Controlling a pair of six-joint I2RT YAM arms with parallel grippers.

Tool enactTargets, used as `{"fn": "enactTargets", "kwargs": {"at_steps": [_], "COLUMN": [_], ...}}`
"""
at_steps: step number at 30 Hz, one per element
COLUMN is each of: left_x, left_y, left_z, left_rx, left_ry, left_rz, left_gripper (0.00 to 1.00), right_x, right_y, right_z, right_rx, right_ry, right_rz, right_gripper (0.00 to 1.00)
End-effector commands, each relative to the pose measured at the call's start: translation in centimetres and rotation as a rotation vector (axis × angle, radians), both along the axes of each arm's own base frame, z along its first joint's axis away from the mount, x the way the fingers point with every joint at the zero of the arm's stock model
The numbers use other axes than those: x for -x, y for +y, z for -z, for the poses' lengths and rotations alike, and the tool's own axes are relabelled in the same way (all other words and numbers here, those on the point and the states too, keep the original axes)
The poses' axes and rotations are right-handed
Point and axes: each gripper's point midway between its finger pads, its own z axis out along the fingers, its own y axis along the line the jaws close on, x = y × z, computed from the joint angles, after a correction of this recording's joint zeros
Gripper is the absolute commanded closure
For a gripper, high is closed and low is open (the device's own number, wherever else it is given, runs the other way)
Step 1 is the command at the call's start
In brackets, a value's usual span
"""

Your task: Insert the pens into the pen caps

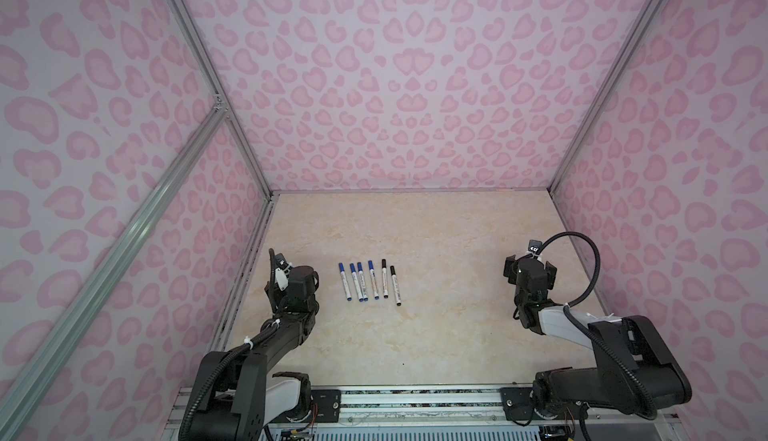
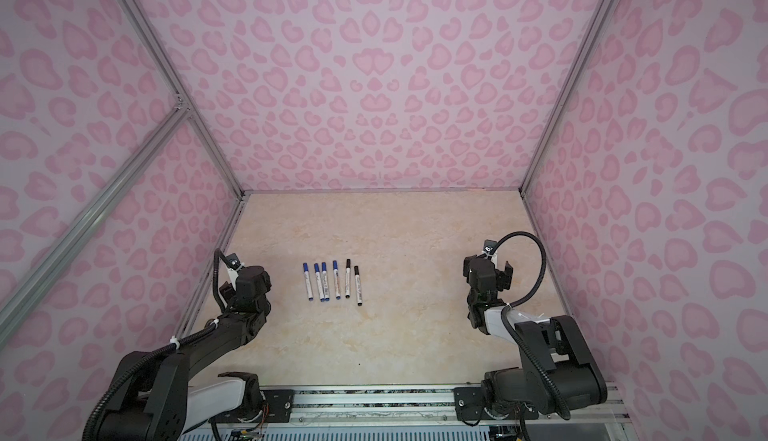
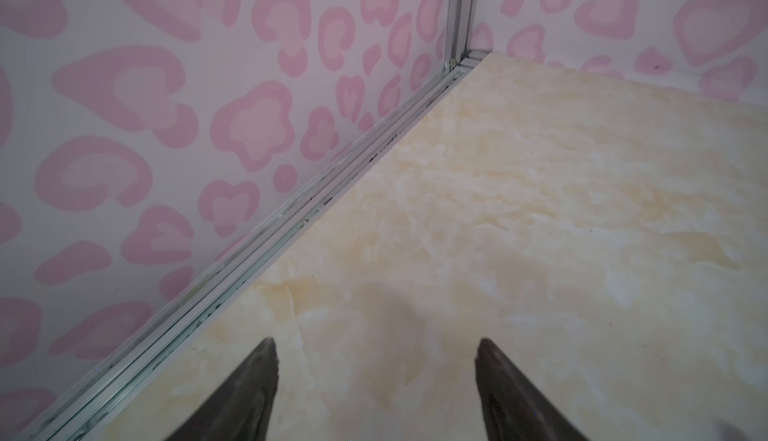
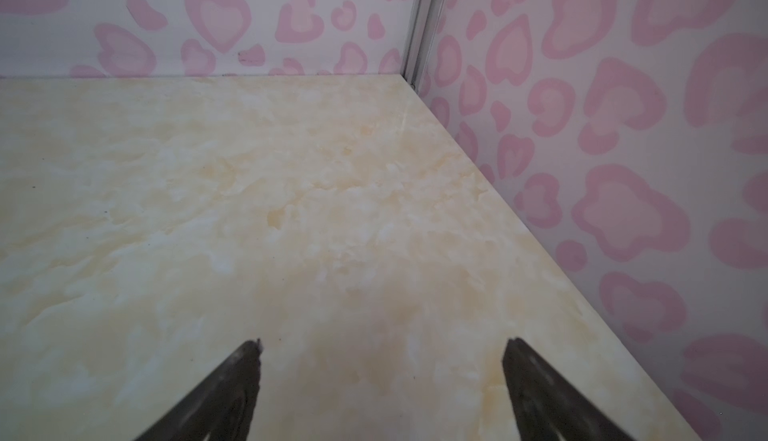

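Several white pens (image 1: 368,281) (image 2: 332,281) lie side by side in a row on the marble tabletop, left of the middle. Each carries one of the pen caps on its far end: blue (image 1: 340,267) on the left ones, black (image 1: 384,263) on the two at the right. My left gripper (image 3: 376,343) (image 1: 291,279) hovers left of the row, open and empty, facing the far left corner. My right gripper (image 4: 384,343) (image 1: 530,270) is far to the right, open and empty, over bare table. Neither wrist view shows the pens.
Pink heart-patterned walls (image 1: 395,85) close in the table (image 1: 436,252) at the back and on both sides, with aluminium rails (image 3: 332,181) along the left edge. The arm bases sit on a rail (image 1: 415,401) at the front edge.
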Motion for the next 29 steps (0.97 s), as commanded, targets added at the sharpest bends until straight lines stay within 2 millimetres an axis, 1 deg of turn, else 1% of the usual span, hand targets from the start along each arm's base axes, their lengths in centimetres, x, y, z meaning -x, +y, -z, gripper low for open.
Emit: {"fn": "enactTargets", "kwargs": {"at_steps": [1, 2, 3, 4, 6, 7, 8, 9, 10, 11, 13, 29], "left_x": [-1.4, -1.6, -2.3, -3.1, -4.3, -4.3, -4.5, -5.4, -6.3, -6.5, -6.4, -6.4], "left_y": [-0.9, -1.9, -3.4, -4.6, -5.6, -5.3, -4.9, -4.9, -4.6, -4.4, -4.1, -4.1], "left_z": [-3.6, -3.7, -3.8, -3.8, -3.2, -2.8, -2.3, -1.3, -1.1, -0.8, -0.8, -0.9], "left_rx": [-0.028, -0.03, -0.037, -0.043, -0.061, -0.059, -0.044, -0.02, -0.005, 0.011, 0.03, 0.025], "left_ry": [-0.211, -0.232, -0.241, -0.228, -0.195, -0.215, -0.222, -0.191, -0.178, -0.14, -0.157, -0.159], "left_rz": [0.088, 0.159, 0.263, 0.34, 0.404, 0.389, 0.38, 0.405, 0.397, 0.394, 0.393, 0.393], "left_gripper": [0.23, 0.24, 0.16, 0.02, 0.02, 0.02, 0.02, 0.03, 0.03, 0.03, 0.03, 0.03], "right_x": [-0.3, -0.4, 0.2, 0.0, -1.1, -2.0, -2.0, -1.9, -2.0, -2.0, -2.1, -2.1], "right_y": [0.6, 0.5, 0.5, 0.7, 0.3, -0.3, -0.4, -0.7, -0.5, -0.4, -0.4, -0.3], "right_z": [0.0, -0.9, -1.5, -1.2, -0.1, 0.0, 0.2, 0.3, 0.3, 0.2, 0.2, 0.3], "right_rx": [0.003, 0.013, 0.033, 0.038, 0.002, -0.033, -0.063, -0.082, -0.071, -0.061, -0.056, -0.055], "right_ry": [-0.126, -0.208, -0.247, -0.204, -0.111, -0.1, -0.097, -0.094, -0.096, -0.098, -0.094, -0.083], "right_rz": [-0.07, -0.07, -0.047, -0.05, -0.045, -0.042, -0.065, -0.063, -0.073, -0.073, -0.07, -0.069], "right_gripper": [0.06, 0.02, 0.0, 0.0, 0.0, 0.0, 0.0, 0.0, 0.0, 0.0, 0.0, 0.0]}}
